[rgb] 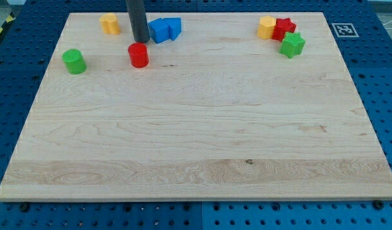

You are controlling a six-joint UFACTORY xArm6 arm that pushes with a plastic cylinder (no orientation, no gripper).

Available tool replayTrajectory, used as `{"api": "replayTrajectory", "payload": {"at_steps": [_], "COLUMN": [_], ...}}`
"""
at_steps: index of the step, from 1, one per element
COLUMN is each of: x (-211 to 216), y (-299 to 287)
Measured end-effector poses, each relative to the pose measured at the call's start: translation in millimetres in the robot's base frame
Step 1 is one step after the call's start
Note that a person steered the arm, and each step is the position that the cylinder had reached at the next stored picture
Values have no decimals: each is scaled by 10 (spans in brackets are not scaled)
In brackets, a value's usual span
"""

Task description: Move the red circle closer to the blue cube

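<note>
Pale wooden desk (196,140) on a blue perforated base, with small glossy blocks along its far edge.

Grain runs across the desk, with one small dark knot near the front edge. The red circle (138,55), a short smooth cylinder, sits near the far left corner, just below and left of the blue cube (159,30), which touches a second blue block (173,27). My tip (139,41) ends the straight dark rod, which comes down upright from the view's top; it stands just behind the red circle and beside the blue cube's left side. No fingers here, only the rod. A yellow block (109,23) lies nearer the far left corner, a green cylinder (74,61) by the left edge. Toward the far right corner, a yellow block (267,27), a red star (284,28) and a green star (292,45) cluster.
</note>
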State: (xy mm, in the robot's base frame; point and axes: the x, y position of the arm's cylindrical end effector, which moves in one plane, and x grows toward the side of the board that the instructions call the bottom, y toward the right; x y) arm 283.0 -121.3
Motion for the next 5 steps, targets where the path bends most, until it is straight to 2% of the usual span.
{"api": "replayTrajectory", "payload": {"at_steps": [3, 5], "x": [0, 23], "y": [-256, -186]}}
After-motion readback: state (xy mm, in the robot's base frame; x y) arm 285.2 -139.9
